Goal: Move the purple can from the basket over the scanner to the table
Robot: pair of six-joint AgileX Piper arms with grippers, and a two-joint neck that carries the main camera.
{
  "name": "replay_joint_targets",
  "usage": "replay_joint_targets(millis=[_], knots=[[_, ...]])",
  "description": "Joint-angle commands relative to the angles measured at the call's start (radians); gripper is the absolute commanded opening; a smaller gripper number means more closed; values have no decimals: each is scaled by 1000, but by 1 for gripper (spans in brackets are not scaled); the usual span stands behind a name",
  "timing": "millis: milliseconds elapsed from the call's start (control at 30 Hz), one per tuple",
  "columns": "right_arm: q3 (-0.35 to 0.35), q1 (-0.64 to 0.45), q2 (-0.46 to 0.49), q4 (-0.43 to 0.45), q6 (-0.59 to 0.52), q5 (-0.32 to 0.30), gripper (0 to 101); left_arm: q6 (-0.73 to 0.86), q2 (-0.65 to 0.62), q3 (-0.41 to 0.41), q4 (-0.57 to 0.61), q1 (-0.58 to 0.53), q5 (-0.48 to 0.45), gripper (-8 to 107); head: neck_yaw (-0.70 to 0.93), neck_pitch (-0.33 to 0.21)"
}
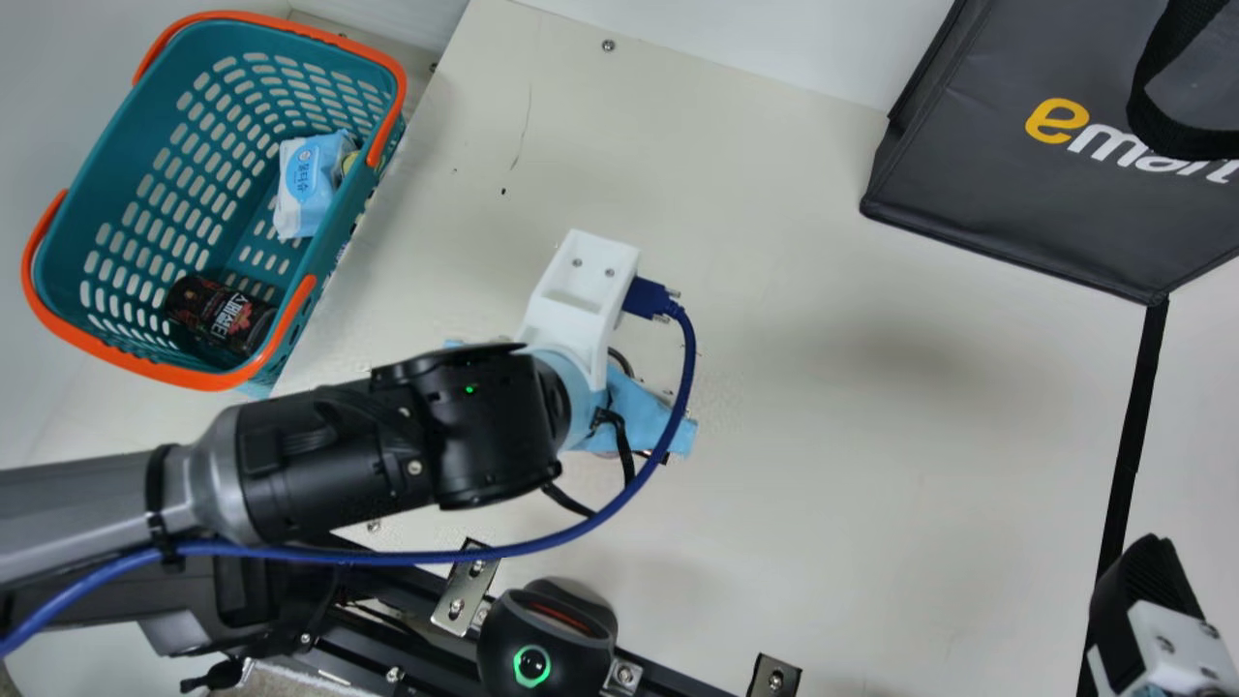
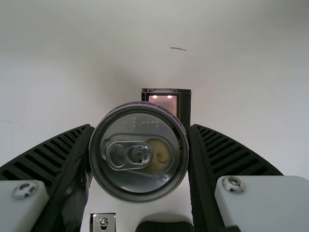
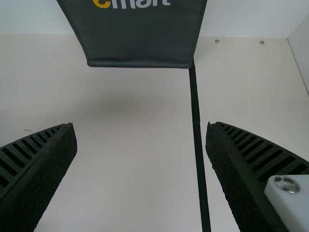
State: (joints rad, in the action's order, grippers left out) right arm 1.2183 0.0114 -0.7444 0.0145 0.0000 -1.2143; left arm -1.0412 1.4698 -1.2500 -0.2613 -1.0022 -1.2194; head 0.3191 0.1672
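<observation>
The cream table [image 1: 871, 436] spans the main view, the basket [image 1: 145, 366] at upper left. At the left wrist view's centre, the left gripper [image 2: 140, 126] clamps the purple can [image 2: 139, 151], overlapping what looks like the scanner [image 2: 184, 107]; scanning seems in hand, then lowering it tableward. Its silvery lid, ring-pulled, has a thin purple edge. At the main view's lower right, the right gripper [image 3: 140, 124] has its fingers apart.

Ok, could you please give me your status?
Left gripper shut on purple can. Right gripper open, empty. Lit-windowed device partly behind can.
</observation>
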Motion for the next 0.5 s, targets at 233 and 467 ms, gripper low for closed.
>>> replay_joint_targets(millis=[233,467], knots=[[0,0,0,0,0,0,95,-22,27,-11,-11,-31,-1,-8,2,-29],[0,0,0,0,0,0,95,-29,44,-16,-12,-40,-1,-8,2,-29]])
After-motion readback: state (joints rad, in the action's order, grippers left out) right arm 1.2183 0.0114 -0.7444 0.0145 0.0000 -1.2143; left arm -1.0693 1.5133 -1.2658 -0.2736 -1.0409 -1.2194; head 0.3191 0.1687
